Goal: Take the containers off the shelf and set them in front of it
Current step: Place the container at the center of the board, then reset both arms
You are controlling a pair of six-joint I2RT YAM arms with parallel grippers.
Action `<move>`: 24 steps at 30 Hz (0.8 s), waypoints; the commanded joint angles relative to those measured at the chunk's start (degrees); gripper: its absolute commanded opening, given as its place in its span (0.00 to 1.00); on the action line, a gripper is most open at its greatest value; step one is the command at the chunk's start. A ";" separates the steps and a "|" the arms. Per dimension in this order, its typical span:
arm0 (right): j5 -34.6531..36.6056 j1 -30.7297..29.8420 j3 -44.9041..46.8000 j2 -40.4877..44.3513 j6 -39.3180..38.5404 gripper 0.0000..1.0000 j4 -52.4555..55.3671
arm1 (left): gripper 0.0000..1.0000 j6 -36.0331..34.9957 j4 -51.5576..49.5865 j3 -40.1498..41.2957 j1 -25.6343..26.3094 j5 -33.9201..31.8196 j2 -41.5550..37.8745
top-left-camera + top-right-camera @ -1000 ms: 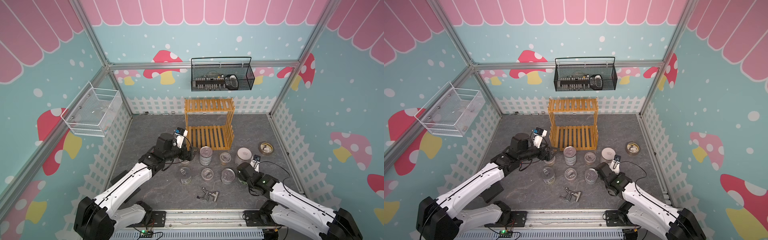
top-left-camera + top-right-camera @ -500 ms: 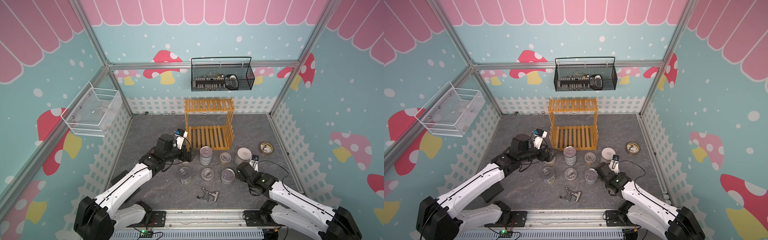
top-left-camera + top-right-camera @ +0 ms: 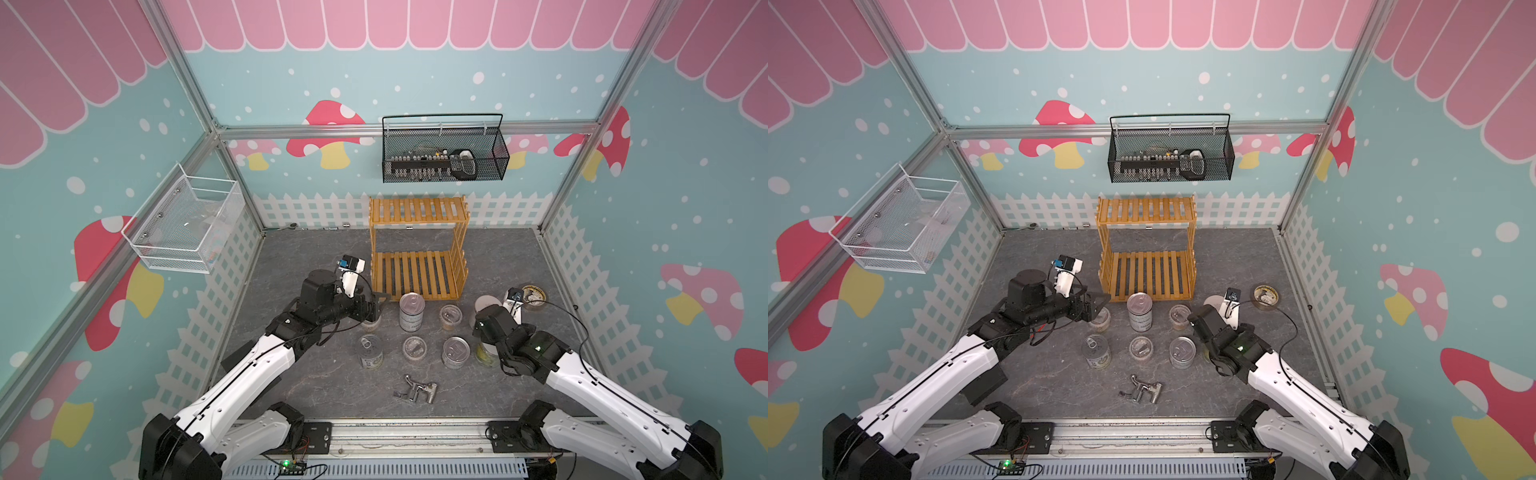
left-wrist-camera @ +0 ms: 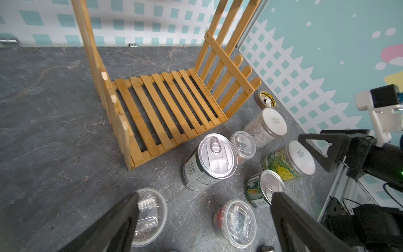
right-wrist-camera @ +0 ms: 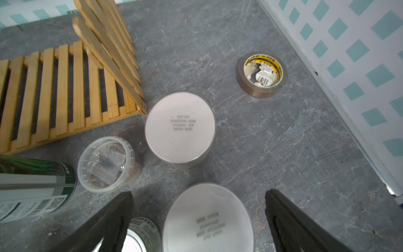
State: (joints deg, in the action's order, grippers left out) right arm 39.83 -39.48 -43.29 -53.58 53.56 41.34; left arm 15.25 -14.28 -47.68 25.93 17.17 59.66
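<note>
Shelf (image 3: 419, 210) stands mid-surface (image 3: 316, 249), toward rear edge. All 8 containers are upright on the surface in front of it, in 2 rows.

Row by the shelf, L to R: end cup (image 3: 1101, 319), tall can (image 3: 412, 311), 2nd cup (image 3: 450, 316), plain jar (image 3: 483, 304). Row nearer front edge: L can (image 3: 370, 351), mid cup (image 3: 414, 348), R can (image 3: 456, 352), green jar (image 4: 287, 161).

L gripper (image 3: 380, 301) hangs over the end cup, off the shelf's front-L corner. Jaws are spread wide w/ nothing btwn them but floor and cup rim.

R gripper (image 5: 198, 195) sits above the green jar, jaws spread wide. The white lid lies btwn the fingers (image 5: 290, 218), w/ a gap showing each side. Nothing is pinched.

Tape roll (image 3: 533, 296) lies flat toward R edge, apart from the plain jar. Metal part (image 3: 415, 390) lies near front edge.
</note>
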 commanded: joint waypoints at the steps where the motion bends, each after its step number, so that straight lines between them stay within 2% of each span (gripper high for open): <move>1: 5.50 0.49 -3.58 -0.82 -3.63 0.99 3.07 | 0.98 1.43 0.68 1.11 -1.70 -2.34 -1.57; 4: 3.44 6.74 -7.00 -1.51 -13.22 0.99 -2.94 | 0.98 2.47 3.53 1.41 -4.35 -6.71 -1.39; 7: -5.20 15.43 -7.48 -1.09 -23.91 0.98 -13.69 | 0.98 3.42 8.23 2.24 -6.71 -12.18 -0.71; 11: -14.49 24.41 -5.89 -3.77 -34.16 0.99 -26.70 | 0.99 3.26 14.88 4.72 -11.48 -18.84 0.63; 16: -28.32 39.94 0.19 -9.66 -35.74 0.99 -43.42 | 0.99 2.89 26.81 12.52 -20.57 -22.47 2.66; 19: -30.49 44.02 2.82 -14.57 -36.27 0.99 -52.58 | 0.99 -0.09 35.78 17.18 -22.29 -24.17 5.40; 24: -32.37 46.91 9.05 -24.18 -38.04 0.99 -68.82 | 0.99 -5.58 46.34 20.32 -24.01 -23.94 14.12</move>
State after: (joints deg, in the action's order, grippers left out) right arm 11.33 6.37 -37.41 -75.13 17.87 -13.63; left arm 13.65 22.00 -28.32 3.05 -5.43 71.05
